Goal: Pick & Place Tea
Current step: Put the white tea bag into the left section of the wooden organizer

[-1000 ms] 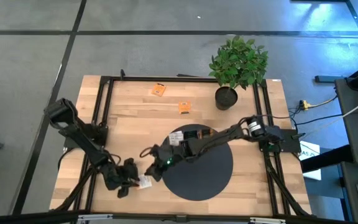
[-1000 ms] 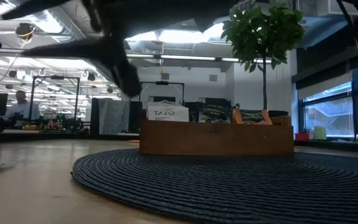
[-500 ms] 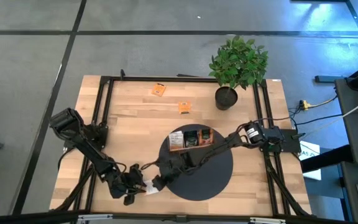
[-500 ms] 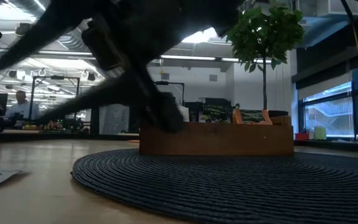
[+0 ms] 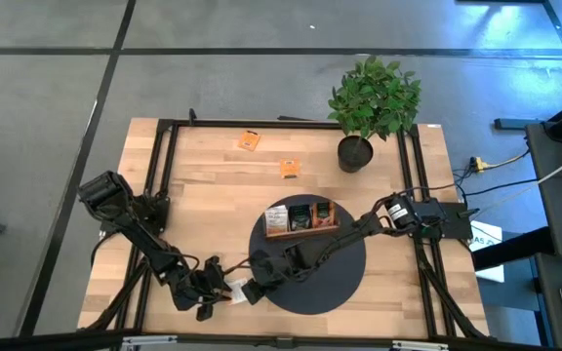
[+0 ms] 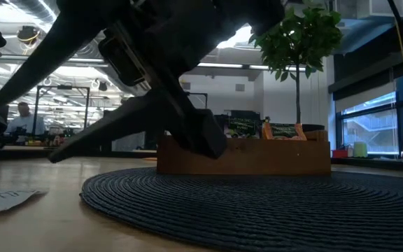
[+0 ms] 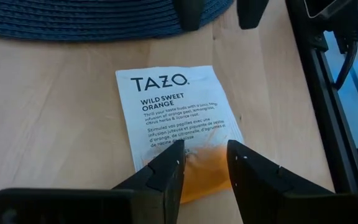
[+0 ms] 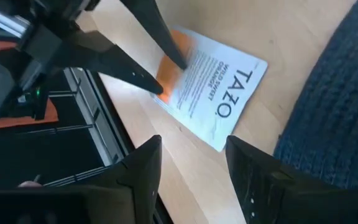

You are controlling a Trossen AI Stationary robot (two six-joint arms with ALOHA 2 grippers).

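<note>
A white-and-orange tea sachet [image 7: 173, 118] lies flat on the wood near the table's near edge, just left of the dark round mat [image 5: 335, 268]. My left gripper [image 7: 205, 154] is open, and its fingertips stand over the sachet's orange end. My right gripper [image 8: 192, 146] reaches in from the mat side. It is open, and its fingers stand above the sachet's white end [image 8: 229, 106] without touching it. The brown wooden tray [image 5: 299, 231] stands on the mat with sachets upright in it. Two orange sachets [image 5: 250, 140] [image 5: 289, 168] lie flat at the far side. My left gripper comes slanting down from the table's left. Its two open fingertips [image 8: 180, 61] are at the sachet's orange end [image 7: 199, 182], one on each side of its middle. I cannot tell whether they touch it. The sachet lies flat on the table.
A potted plant [image 5: 371, 97] stands at the far right, behind the tray. Black frame rails [image 5: 154, 195] run along the table's left and right sides. Bare wood lies between the mat and the far sachets. A person sits far off in the room [image 6: 22, 112].
My left gripper has gone along the table toward the mat and stopped. My right gripper has come down and toward the near edge, off the mat, rolling as it came, and now stands over the sachet. The sachet has shifted a little along the table and lies flat.
</note>
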